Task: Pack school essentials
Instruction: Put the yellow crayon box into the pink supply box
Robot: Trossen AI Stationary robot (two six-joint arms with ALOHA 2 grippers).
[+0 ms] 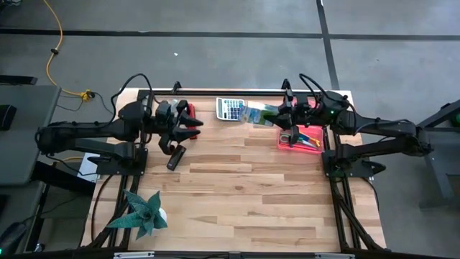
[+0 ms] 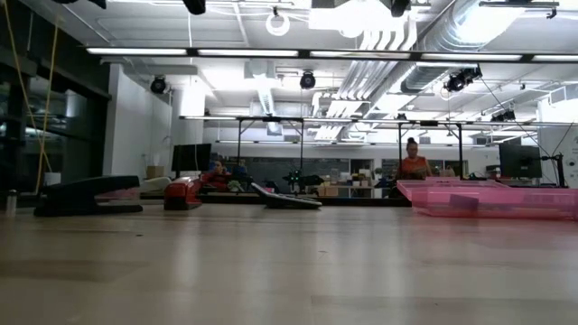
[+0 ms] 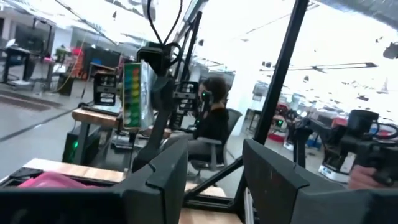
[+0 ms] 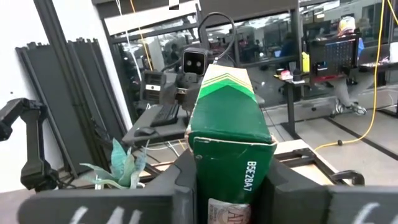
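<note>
Green box: the green-and-yellow cardboard crayon box (image 4: 230,137) lies level between the right gripper (image 4: 227,186) fingers, its long axis running straight out from the jaws.
Right jaws: closed on one end of the crayon box, one dark finger on each flat side; most of the box sticks out past the fingertips.
Right gripper place: raised at the far right of the wooden table (image 1: 244,194), just left of the shallow pink plastic tray (image 1: 300,139).
Key relation: the tray lies below, right of and slightly nearer than the held box, so the right arm is the one placed to lower it in.
Tray contents: small coloured sticks already lie inside; which ones cannot be told.
Left jaws: the left gripper (image 3: 214,180) stands parted with nothing between its fingers.
Left gripper place: far left of the table, well apart from the tray, beside the long red stapler (image 1: 189,114).
Not for packing: grey-white calculator (image 1: 231,108) lies between the arms.
</note>
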